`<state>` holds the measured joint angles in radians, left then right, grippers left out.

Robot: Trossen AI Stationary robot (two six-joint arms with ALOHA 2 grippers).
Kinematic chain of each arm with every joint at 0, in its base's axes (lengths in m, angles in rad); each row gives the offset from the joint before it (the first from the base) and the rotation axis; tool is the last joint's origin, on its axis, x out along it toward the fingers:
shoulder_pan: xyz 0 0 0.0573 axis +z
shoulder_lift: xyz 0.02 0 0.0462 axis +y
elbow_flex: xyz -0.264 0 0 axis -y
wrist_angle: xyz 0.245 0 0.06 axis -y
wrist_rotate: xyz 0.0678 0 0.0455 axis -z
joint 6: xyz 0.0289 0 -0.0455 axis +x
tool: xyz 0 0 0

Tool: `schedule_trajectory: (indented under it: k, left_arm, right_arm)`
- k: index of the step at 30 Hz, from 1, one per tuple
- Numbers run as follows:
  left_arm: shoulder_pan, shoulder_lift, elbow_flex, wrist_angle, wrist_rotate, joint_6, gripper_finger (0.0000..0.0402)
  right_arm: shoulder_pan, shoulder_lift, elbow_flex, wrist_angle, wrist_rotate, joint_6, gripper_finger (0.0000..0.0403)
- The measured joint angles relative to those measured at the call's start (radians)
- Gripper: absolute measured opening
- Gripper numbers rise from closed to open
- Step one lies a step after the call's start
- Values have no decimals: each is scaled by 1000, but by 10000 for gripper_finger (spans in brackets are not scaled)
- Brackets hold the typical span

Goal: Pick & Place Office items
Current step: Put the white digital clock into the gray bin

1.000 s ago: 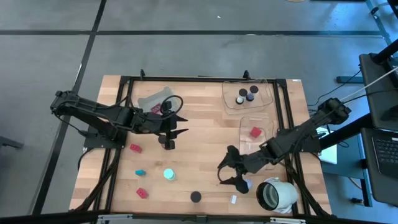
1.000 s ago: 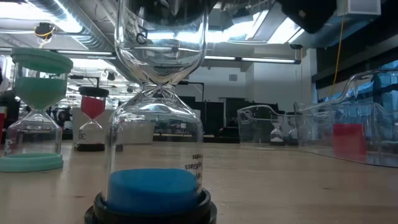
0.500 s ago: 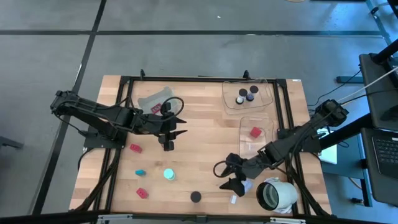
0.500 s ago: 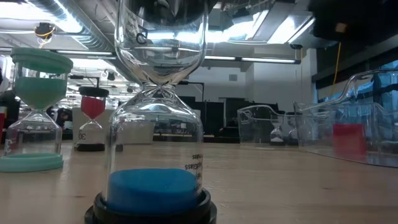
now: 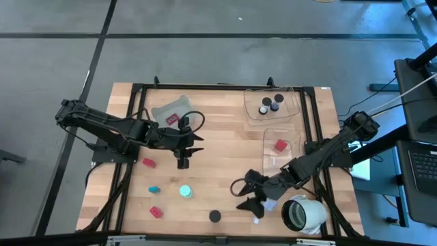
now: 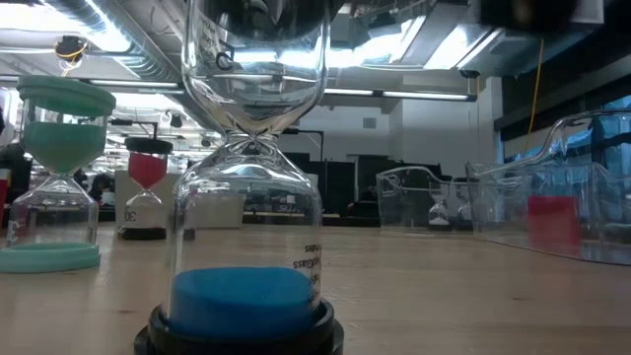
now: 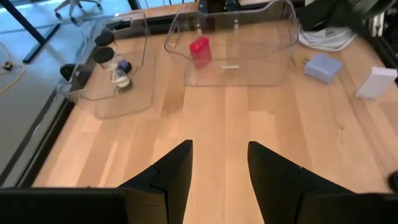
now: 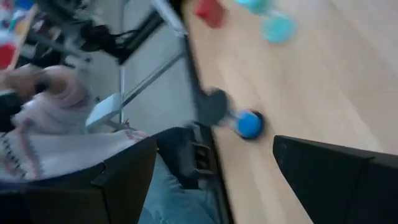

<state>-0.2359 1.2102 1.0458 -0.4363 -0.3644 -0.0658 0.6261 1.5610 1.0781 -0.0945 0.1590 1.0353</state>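
The left end effector hung over the far-left part of the surface, its fingers apart with nothing between them, a little narrower than a second before. It had also slid slightly leftward. A teal round piece stood just on its near side, untouched as far as I could tell. That drift suggested the left arm was settling rather than starting a pick.

Nearer on the left, two red blocks, a teal bit and the teal round piece lay loose and well apart. A black round cap sat at the near edge.

The right end effector had made the bigger change. Over the last second it had travelled left and nearer, jaws spread wide and empty. It had come close to the black round cap and to a white bit. I judged it was lining up a pick of one of them.

On the far right, one clear tray held black caps and a second clear tray held a red block, so most items remained to be placed.
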Motion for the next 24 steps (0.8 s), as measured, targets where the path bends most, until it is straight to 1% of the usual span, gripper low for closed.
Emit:
schedule_trajectory:
  k: [1,3,6,9,11,12,15,19,24]
  left_arm:
    - [0,0,-3,0,0,0,150]
    - [0,0,-4,-5,0,0,150]
    - [0,0,-4,-2,0,0,150]
    - [0,0,-4,-10,0,-3,148]
    - [0,0,-4,-14,0,-10,148]
    - [0,0,-4,-14,0,-11,148]
    - [0,0,-4,-16,0,-18,147]
    - [0,0,-4,-16,0,-18,148]
    - [0,0,-4,-18,1,-29,150]
  right_arm:
    - [0,26,49,-17,-6,-41,327]
    - [1,85,170,-145,-32,-130,327]
    - [7,192,381,-463,-58,-239,327]
    - [20,291,565,-795,-84,-290,327]
    - [30,343,646,-932,-101,-311,327]
    - [35,365,676,-969,-113,-326,327]
    - [51,401,719,-974,-152,-388,327]
    - [84,423,728,-962,-156,-488,325]
    - [114,439,728,-961,-155,-582,308]
